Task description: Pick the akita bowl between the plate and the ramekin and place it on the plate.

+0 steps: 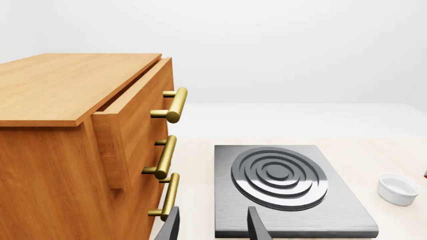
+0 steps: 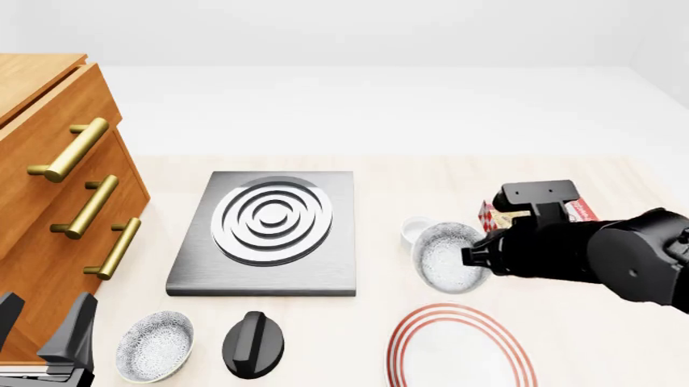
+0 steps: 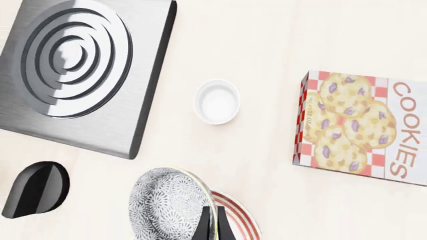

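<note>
While right fingers [image 2: 473, 258] pinch the tilted akita bowl [image 2: 447, 256], ramekin [image 2: 415, 230] sits beside

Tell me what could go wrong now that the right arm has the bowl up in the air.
The right gripper pinches the akita bowl only by its rim, and the bowl hangs tilted on edge, so it could slip or swing loose. It is not over the plate yet; released now, it might land on its edge and roll. The ramekin sits close beside the bowl and could get knocked.
</note>
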You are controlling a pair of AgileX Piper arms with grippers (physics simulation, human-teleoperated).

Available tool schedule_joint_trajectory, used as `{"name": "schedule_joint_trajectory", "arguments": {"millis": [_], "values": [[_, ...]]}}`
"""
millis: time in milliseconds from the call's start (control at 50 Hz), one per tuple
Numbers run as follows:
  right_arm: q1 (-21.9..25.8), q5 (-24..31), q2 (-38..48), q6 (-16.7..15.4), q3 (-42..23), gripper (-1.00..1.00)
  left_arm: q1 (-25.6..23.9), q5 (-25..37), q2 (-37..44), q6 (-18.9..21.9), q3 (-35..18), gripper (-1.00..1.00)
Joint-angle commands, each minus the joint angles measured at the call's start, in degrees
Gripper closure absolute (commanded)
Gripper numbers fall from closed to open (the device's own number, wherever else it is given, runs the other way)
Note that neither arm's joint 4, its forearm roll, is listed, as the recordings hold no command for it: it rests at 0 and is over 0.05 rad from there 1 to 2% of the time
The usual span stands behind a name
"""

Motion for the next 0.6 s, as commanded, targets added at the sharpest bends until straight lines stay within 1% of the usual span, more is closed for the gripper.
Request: {"name": "schedule_joint_trajectory", "arguments": {"millis": [20, 60, 80, 120, 160, 320, 340, 360, 400, 420, 460, 500, 540, 580, 600], "values": [[1.1, 4.0, -7.5, -2.5, 2.8, 1.0, 0.0, 0.0, 0.0, 0.0, 0.0, -1.0], [1.4, 3.5, -7.0, -2.5, 3.4, 1.0, 0.0, 0.0, 0.0, 0.0, 0.0, -1.0], [0.5, 3.2, -7.4, -3.4, 4.6, 1.0, 0.0, 0.0, 0.0, 0.0, 0.0, -1.0], [0.5, 3.2, -8.2, -3.5, 5.5, 1.0, 0.0, 0.0, 0.0, 0.0, 0.0, -1.0], [0.3, 3.1, -9.6, -4.4, 7.1, 1.0, 0.0, 0.0, 0.0, 0.0, 0.0, -1.0], [-0.1, 1.4, -11.1, -4.9, 11.6, 1.0, 0.0, 0.0, 0.0, 0.0, 0.0, -1.0], [-0.1, 1.0, -11.4, -5.0, 12.3, 1.0, 0.0, 0.0, 0.0, 0.0, 0.0, -1.0], [0.8, 0.2, -10.8, -3.7, 13.1, 1.0, 0.0, 0.0, 0.0, 0.0, 0.0, -1.0], [0.6, -0.5, -10.8, -4.0, 13.9, 1.0, 0.0, 0.0, 0.0, 0.0, 0.0, -1.0], [1.6, -2.4, -9.9, -3.6, 15.7, 1.0, 0.0, 0.0, 0.0, 0.0, 0.0, -1.0], [1.2, -4.0, -9.8, -4.3, 17.9, 1.0, 0.0, 0.0, 0.0, 0.0, 0.0, -1.0], [2.1, -4.8, -8.8, -3.4, 18.5, 1.0, 0.0, 0.0, 0.0, 0.0, 0.0, -1.0], [1.2, -5.7, -8.8, -4.5, 19.6, 1.0, 0.0, 0.0, 0.0, 0.0, 0.0, -1.0], [2.3, -7.6, -6.7, -4.1, 20.5, 1.0, 0.0, 0.0, 0.0, 0.0, 0.0, -1.0], [1.9, -8.2, -6.6, -4.5, 21.1, 1.0, 0.0, 0.0, 0.0, 0.0, 0.0, -1.0]]}}
